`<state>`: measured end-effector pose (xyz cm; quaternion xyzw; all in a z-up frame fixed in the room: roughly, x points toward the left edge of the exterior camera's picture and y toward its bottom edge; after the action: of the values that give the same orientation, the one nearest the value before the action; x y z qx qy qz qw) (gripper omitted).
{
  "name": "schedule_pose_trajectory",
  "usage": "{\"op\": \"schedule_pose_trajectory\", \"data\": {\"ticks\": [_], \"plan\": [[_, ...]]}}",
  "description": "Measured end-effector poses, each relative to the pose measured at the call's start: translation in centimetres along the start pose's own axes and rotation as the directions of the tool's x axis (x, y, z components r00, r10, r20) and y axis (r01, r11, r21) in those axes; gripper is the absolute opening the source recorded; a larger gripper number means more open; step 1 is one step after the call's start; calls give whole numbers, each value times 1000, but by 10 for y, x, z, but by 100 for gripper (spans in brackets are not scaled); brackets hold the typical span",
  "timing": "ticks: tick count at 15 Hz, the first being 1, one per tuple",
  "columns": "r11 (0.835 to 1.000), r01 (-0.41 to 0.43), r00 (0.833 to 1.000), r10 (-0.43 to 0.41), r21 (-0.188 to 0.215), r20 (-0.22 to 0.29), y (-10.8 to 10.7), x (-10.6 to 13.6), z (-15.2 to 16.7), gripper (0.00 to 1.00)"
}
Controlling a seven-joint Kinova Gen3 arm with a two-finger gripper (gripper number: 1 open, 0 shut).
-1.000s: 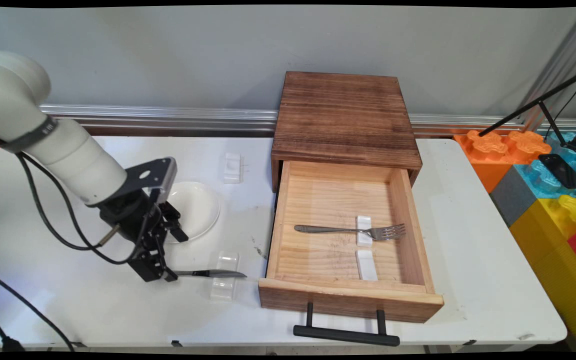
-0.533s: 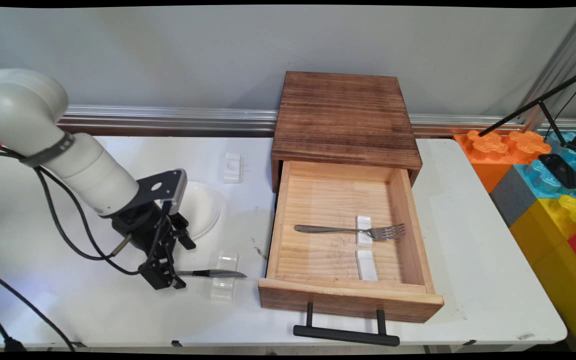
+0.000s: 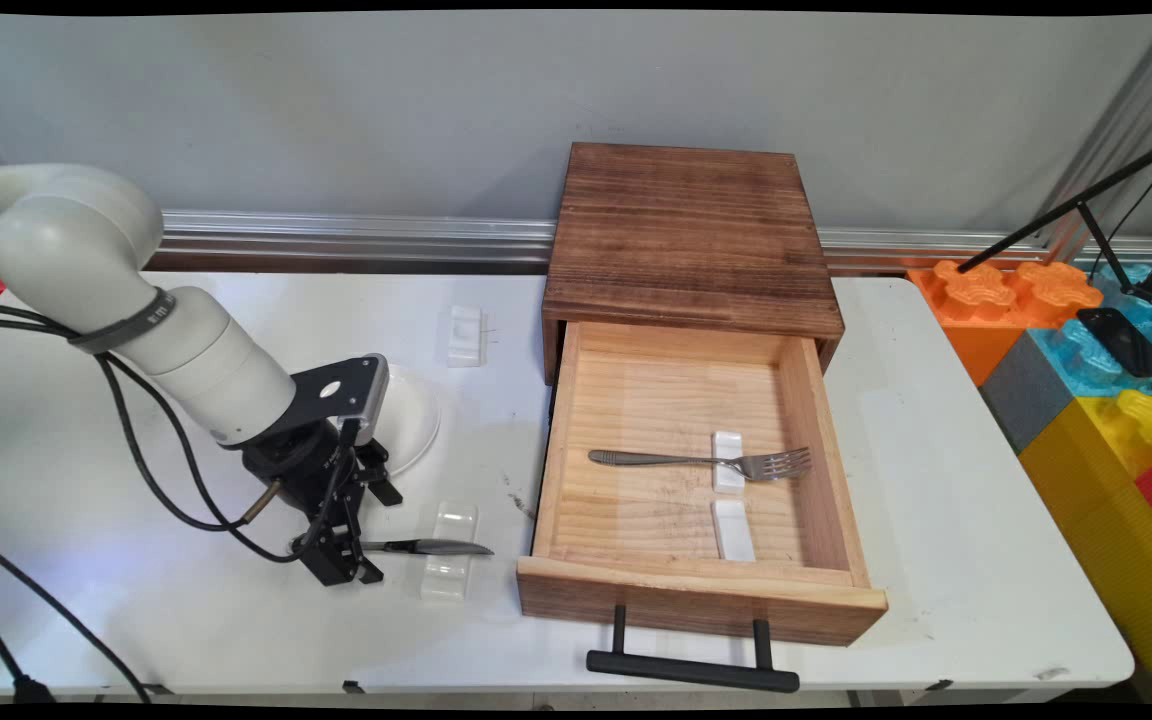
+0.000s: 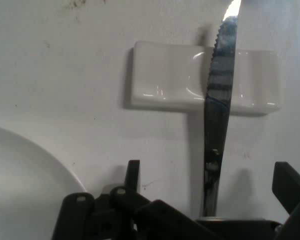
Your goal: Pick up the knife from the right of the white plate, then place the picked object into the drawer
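Gripper: the black gripper [image 3: 341, 565] sits low over the table [image 3: 136, 600], left of the knife rest; its fingers [image 4: 133, 175] stand apart, one on each side of the knife handle, not clamped on it.
Plate: a white plate [image 3: 411, 415] lies behind the gripper, up-left of the knife rest.
Knife: the knife [image 3: 426, 547] lies flat, its blade propped across the rest so the edge is kept off the table; its handle end lies between the parted jaws.
Knife rest: a white knife rest [image 3: 449, 552] lies just left of the drawer.
Drawer: the wooden drawer [image 3: 696, 590] is pulled open; inside, a fork [image 3: 701, 460] lies across one small white rest [image 3: 728, 470], and a second [image 3: 734, 528] lies bare.
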<state>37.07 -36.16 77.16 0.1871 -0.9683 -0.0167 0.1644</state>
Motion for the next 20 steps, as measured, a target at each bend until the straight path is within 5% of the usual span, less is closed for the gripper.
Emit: {"op": "schedule_pose_trajectory", "data": {"ticks": [9,10,20], "plan": [[999,-49,999,49,-1,-4,0,1,12,100],[999,-53,999,53,0,-4,0,1,12,0],[998,-59,998,59,2,-5,0,3,7,0]]}}
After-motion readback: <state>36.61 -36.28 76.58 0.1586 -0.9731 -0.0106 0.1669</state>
